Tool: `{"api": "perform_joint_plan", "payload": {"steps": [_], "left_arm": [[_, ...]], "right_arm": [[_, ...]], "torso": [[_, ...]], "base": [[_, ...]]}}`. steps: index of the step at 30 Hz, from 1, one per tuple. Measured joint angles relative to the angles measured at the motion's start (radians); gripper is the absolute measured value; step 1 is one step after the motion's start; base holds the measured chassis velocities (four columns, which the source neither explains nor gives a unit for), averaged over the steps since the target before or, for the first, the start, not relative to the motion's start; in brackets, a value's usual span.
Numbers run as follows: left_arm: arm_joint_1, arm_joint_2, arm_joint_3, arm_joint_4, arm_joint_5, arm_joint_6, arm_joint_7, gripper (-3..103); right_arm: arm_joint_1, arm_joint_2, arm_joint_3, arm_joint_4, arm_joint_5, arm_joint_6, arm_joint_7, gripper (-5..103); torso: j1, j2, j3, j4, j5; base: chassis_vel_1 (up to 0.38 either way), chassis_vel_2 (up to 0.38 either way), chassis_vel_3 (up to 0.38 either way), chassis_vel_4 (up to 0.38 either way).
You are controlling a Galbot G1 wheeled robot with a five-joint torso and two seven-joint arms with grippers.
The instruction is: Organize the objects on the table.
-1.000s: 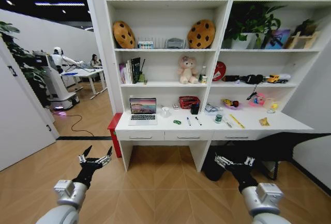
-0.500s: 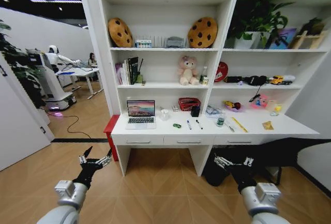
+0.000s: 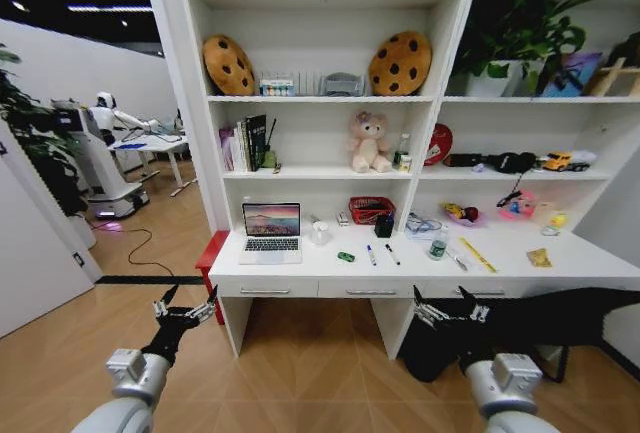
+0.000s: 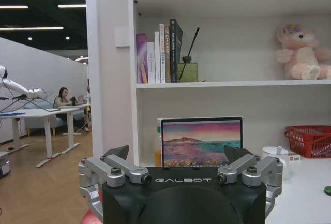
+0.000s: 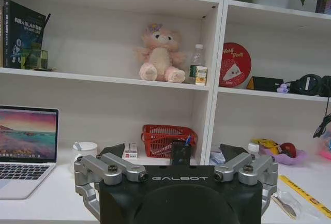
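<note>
The left hand (image 3: pixel 183 310) is held level before the desk (image 3: pixel 300 263), fingers spread wide and holding nothing. On the desk lie the laptop (image 3: pixel 272 227) (lid up), green toy car (image 3: pixel 345 256), 2 pens (image 3: pixel 380 254), green-labelled bottle (image 3: pixel 437 249) and yellow ruler (image 3: pixel 477 254). The right hand (image 3: pixel 449 308) is likewise held wide and bare.

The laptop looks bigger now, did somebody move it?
No. The laptop sits at the same left end of the white desk, below the books. The whole view grew, so the camera came closer.
</note>
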Motion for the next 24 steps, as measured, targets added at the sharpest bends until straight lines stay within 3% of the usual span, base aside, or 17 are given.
{"api": "perform_joint_plan", "payload": {"steps": [24], "left_arm": [[-0.011, -0.012, 0.003, 0.009, 0.004, -0.001, 0.003, 100]], "right_arm": [[0.021, -0.014, 0.003, -0.019, 0.019, -0.003, 0.002, 100]], "torso": [[0.0, 0.0, 0.0, -0.0001, -0.0003]], "base": [[-0.177, 0.17, 0.178, -0.172]]}}
